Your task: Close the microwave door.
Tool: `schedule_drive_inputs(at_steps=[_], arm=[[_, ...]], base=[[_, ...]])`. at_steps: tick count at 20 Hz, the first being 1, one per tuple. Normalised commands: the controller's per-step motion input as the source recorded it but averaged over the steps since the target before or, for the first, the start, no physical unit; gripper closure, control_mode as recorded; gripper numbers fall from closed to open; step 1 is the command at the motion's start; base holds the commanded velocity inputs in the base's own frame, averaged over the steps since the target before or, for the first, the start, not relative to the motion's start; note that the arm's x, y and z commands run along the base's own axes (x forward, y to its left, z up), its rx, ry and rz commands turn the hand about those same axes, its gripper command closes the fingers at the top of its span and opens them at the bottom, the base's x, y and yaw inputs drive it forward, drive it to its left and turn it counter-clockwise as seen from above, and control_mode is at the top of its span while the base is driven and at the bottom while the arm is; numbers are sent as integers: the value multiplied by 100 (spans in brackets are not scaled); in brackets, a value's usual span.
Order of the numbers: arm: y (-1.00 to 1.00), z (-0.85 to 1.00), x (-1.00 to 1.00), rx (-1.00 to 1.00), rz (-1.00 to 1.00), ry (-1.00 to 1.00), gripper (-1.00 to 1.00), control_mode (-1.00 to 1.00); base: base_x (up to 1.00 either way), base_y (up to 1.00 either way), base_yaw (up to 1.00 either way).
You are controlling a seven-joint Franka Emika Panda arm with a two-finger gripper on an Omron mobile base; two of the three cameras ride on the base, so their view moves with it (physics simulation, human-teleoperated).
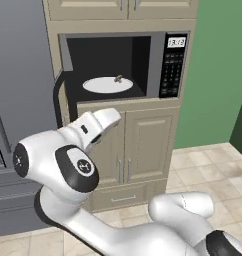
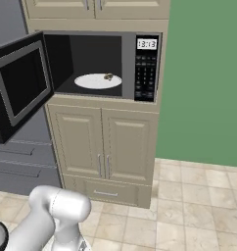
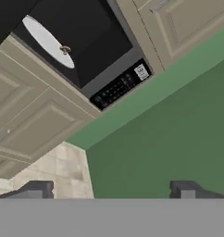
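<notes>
Microwave (image 2: 103, 66) as landmark, built into the cabinet column. Microwave door (image 2: 20, 86) hinged at its left side, swung wide open, jutting out forward and to the left. Turntable plate (image 2: 97, 81) inside the cavity, with a small object (image 2: 108, 76) on the plate's right part. Keypad (image 2: 145, 73) on the right of the cavity, clock display (image 2: 146, 44) above the keypad. Two cabinet doors (image 2: 103, 144) directly below, a drawer (image 2: 106, 192) beneath those. More cabinet doors (image 2: 96, 7) above. Fridge (image 1: 18, 100) to the left, behind the open door. Wall (image 2: 203, 78) to the right. Arm (image 1: 73, 160) low in front, left of the cavity, well apart from the door. Fingertips (image 3: 37, 189) at the hand view's bottom, wide apart.
</notes>
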Motion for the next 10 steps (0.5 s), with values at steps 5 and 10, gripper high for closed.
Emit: schedule_drive_inputs(at_steps=[5, 10], arm=[[100, -8, 90, -28, -12, -7, -100, -100], [100, 0, 45, -16, -15, -13, -100, -100]], base=[[0, 0, 0], [0, 0, 0]])
